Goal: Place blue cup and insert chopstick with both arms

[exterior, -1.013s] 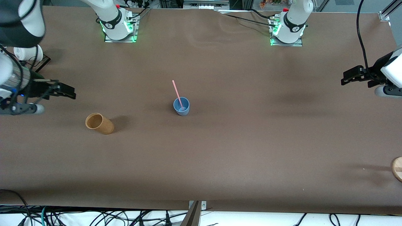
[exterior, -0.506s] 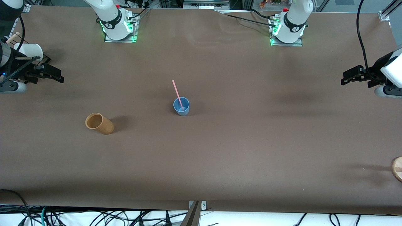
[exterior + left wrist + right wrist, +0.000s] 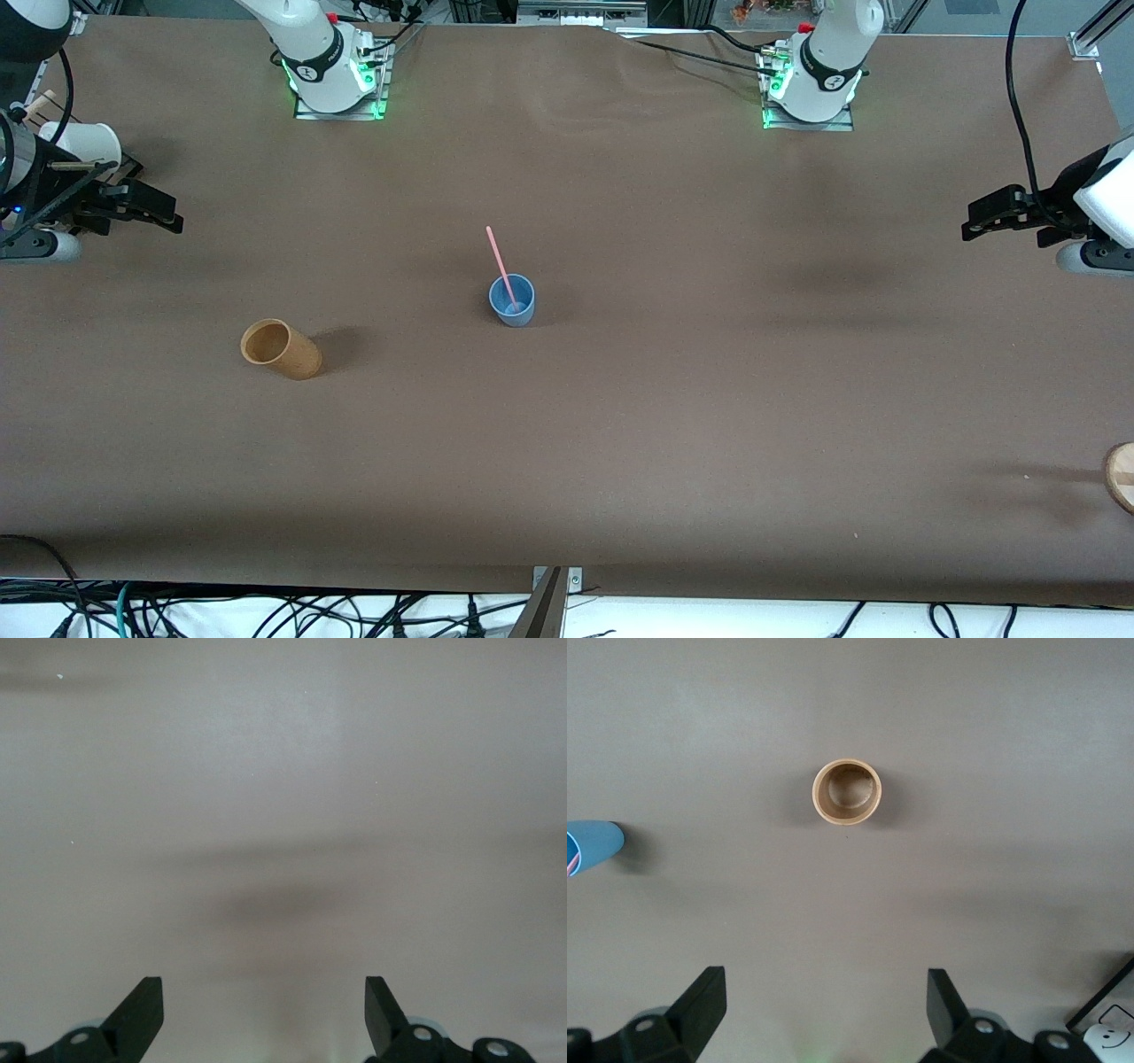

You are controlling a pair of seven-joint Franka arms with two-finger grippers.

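Observation:
The blue cup (image 3: 512, 300) stands upright in the middle of the table with the pale pink chopstick (image 3: 499, 260) leaning in it. The cup's side also shows in the right wrist view (image 3: 592, 844). My right gripper (image 3: 168, 221) is open and empty, up over the table at the right arm's end, well away from the cup. In its wrist view (image 3: 824, 1001) the tan-orange cup stands on the table beyond the fingers. My left gripper (image 3: 974, 229) is open and empty over the left arm's end; its wrist view (image 3: 264, 1005) shows bare table.
A tan-orange cup (image 3: 280, 349) stands nearer the front camera than the blue cup, toward the right arm's end, and shows in the right wrist view (image 3: 847, 793). A white cup (image 3: 82, 143) sits at the right arm's end. A wooden disc (image 3: 1122, 476) lies at the left arm's end.
My right gripper has swung away from the tan-orange cup toward the white cup at the table's end, then nearly stopped. The left arm, the blue cup and the chopstick have not moved.

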